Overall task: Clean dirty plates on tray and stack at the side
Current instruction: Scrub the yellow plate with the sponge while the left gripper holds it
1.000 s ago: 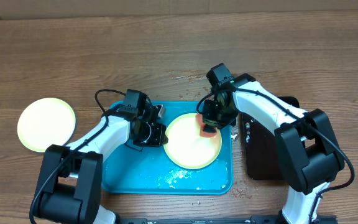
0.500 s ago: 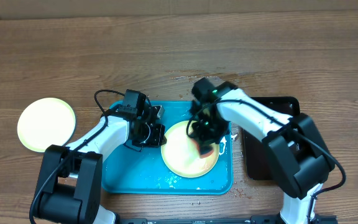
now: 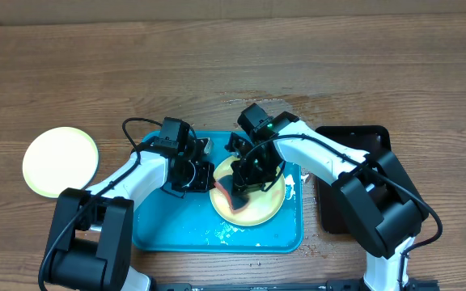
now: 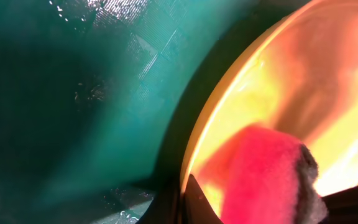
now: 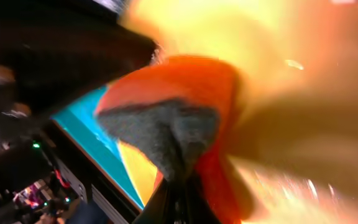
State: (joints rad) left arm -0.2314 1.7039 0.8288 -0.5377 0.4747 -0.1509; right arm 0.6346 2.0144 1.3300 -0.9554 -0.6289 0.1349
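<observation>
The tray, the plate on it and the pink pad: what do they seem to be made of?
Tray: turquoise, probably moulded plastic; it has a smooth, wet sheen and a rounded rim.
Plate: pale yellow and glossy, so likely plastic too.
Sponge: it looks like soft pink foam with a grey, coarser scouring face.

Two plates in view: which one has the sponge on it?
The plate on the tray, turquoise tray, under the sponge held by the right end effector. The other plate lies alone on the table, far left.
</observation>
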